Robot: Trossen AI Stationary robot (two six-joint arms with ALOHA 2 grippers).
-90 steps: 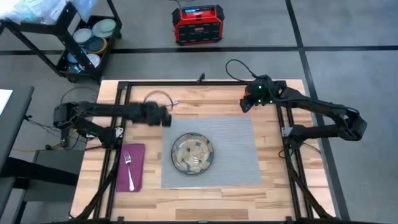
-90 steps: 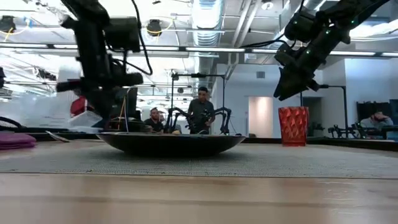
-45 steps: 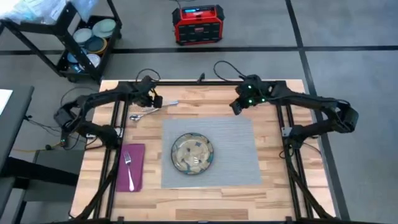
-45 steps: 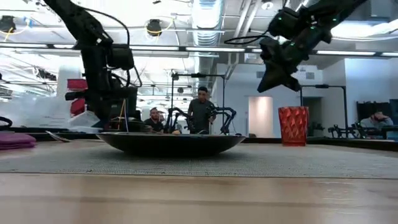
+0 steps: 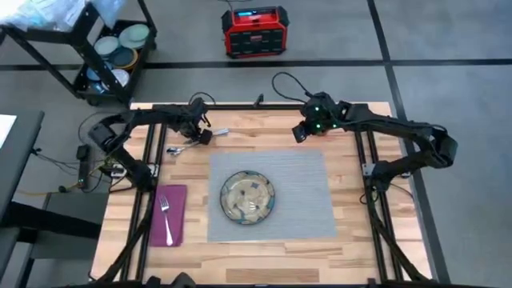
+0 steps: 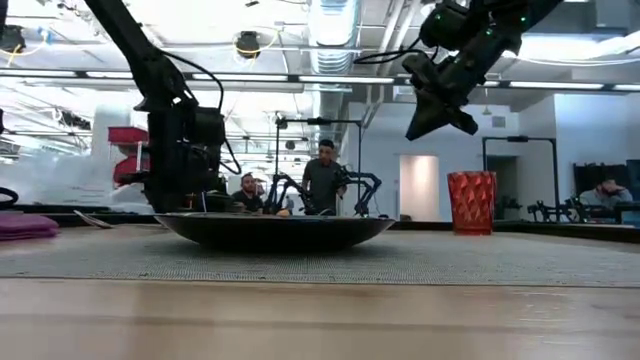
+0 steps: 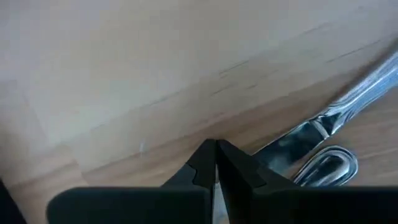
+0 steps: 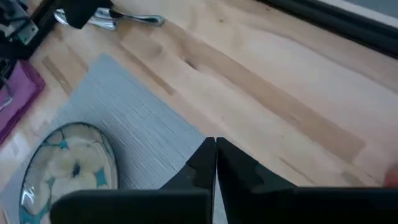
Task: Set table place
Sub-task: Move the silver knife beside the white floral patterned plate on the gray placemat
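A round beige patterned plate (image 5: 248, 198) sits on the grey ribbed mat (image 5: 304, 200) at the table's middle. At the mat's left lies the magenta napkin (image 5: 174, 200) with a fork (image 5: 166, 219) on it. A knife (image 5: 219, 131) and a spoon (image 5: 178, 149) lie on the wood at the far left. My left gripper (image 5: 203, 136) hangs shut just over the wood between them (image 7: 216, 163). My right gripper (image 5: 299, 133) hovers shut, high above the mat's far edge (image 8: 216, 155). The orange cup (image 6: 471, 202) stands on the table and shows only in the low view.
The table's black frame rail (image 5: 264, 105) runs along the far edge behind both grippers. A red box (image 5: 254, 30) and a cart with dishes (image 5: 120, 48) stand on the floor beyond the table. People show in the room behind (image 6: 323, 178).
My left gripper has swung from above the mat's far left corner toward the table's far left and come down close to the wood beside the knife and spoon. My right gripper has drifted toward the table's left, staying high. The cup, plate and napkin have kept still.
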